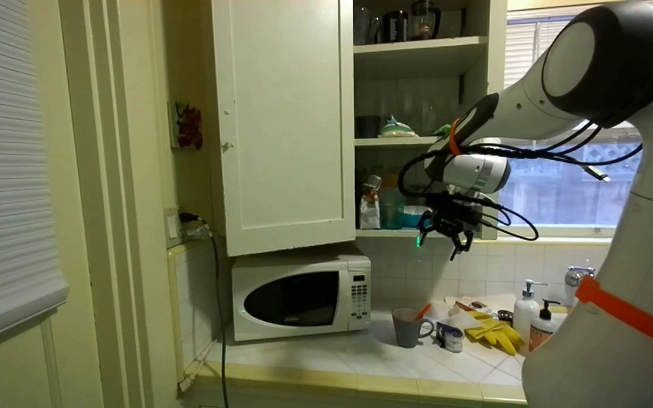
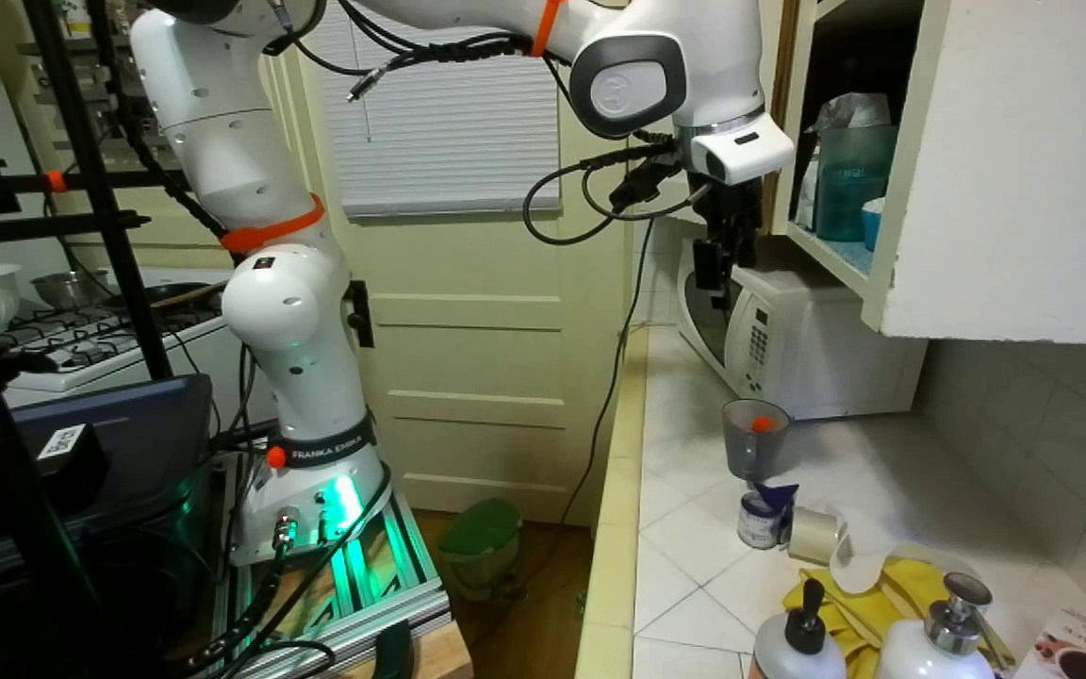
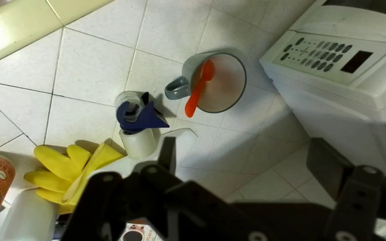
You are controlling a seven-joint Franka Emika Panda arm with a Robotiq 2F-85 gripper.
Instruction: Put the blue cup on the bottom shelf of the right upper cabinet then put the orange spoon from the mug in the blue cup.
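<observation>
The blue cup (image 2: 854,189) stands on the bottom shelf (image 1: 386,233) beside the gripper (image 1: 436,247), its empty jaws wide apart, so step 2 looks live, calling for a descent and pinch on the orange spoon (image 3: 199,88) in the mug (image 3: 226,83) below

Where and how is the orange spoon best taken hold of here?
The spoon leans in the mug, one end jutting above the rim near the mug's handle. Best, probably: come from above and pinch that free end across its narrow width.
</observation>
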